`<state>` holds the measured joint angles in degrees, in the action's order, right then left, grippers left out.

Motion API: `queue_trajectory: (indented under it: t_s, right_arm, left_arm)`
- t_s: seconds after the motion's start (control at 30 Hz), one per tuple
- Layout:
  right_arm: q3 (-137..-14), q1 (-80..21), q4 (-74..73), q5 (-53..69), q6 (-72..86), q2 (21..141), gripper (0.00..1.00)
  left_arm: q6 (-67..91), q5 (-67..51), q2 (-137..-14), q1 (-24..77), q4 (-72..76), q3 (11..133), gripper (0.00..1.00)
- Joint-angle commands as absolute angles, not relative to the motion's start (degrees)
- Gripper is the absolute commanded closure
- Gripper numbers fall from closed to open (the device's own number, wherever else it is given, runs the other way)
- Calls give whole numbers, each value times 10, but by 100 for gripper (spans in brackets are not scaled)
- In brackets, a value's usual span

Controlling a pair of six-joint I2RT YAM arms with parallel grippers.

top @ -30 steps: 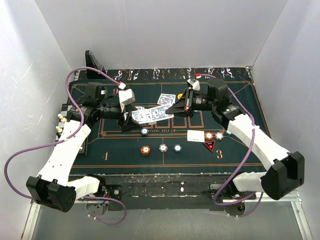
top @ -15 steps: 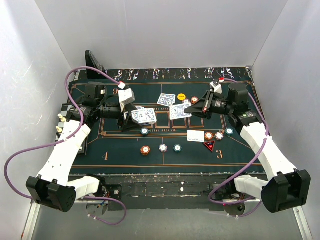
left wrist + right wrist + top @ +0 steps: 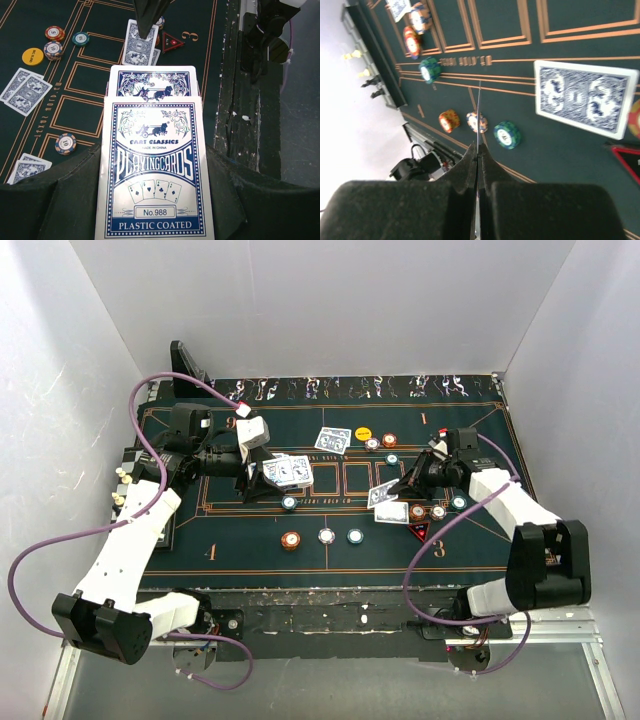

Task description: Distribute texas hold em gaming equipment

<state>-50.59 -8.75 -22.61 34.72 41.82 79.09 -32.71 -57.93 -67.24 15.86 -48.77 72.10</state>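
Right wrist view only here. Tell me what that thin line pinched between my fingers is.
Observer: A blue-backed playing card, edge-on to your camera. The right gripper is shut on it.
Operator: Report the left arm.
Observer: The left gripper is clamped on the card box, with one card sticking out of the box's top.
Operator: Place my card against the flat one.
Observer: From the top camera, it hangs at the far edge of the flat card, which lies next to the red triangular marker.
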Motion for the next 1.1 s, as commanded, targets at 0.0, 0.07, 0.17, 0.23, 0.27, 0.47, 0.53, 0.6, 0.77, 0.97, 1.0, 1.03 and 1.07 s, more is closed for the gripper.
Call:
queue_trajectory:
  t_s: [0.0,0.07,0.17,0.23,0.27,0.47,0.53,0.6,0.77,0.97,1.0,1.03,1.07]
  right_arm:
    - [-507,-82,-213,307,369,823,99]
    - [-508,-82,-201,299,367,841,99]
    - [-508,-82,-191,286,371,867,99]
    - [-509,-82,-192,275,370,881,99]
    - [-509,-82,-194,270,368,887,99]
    - [-496,-82,-212,251,366,891,74]
    - [-493,-82,-221,247,368,883,67]
    - [-489,-82,-228,242,372,867,64]
    - [-509,-82,-288,191,374,824,61]
    - [-539,-91,-316,156,382,769,60]
    - [-544,-94,-313,165,383,767,59]
    - [-551,-101,-313,171,386,769,59]
    - [-561,-106,-313,184,389,773,58]
  left_arm:
    - [-324,-600,-657,158,-474,746,100]
    - [-324,-602,-656,159,-475,744,100]
    - [-323,-602,-655,158,-475,744,100]
    - [-325,-601,-655,158,-475,744,100]
    - [-325,-600,-654,158,-476,744,100]
    - [-337,-599,-654,158,-486,745,100]
    - [-339,-598,-653,158,-489,744,100]
    - [-342,-597,-654,158,-489,744,100]
    - [-342,-599,-656,158,-490,745,100]
    - [-343,-599,-657,159,-490,744,100]
    - [-343,-600,-657,157,-490,745,100]
    - [-342,-600,-657,158,-490,745,100]
    - [-342,-600,-656,158,-490,744,100]
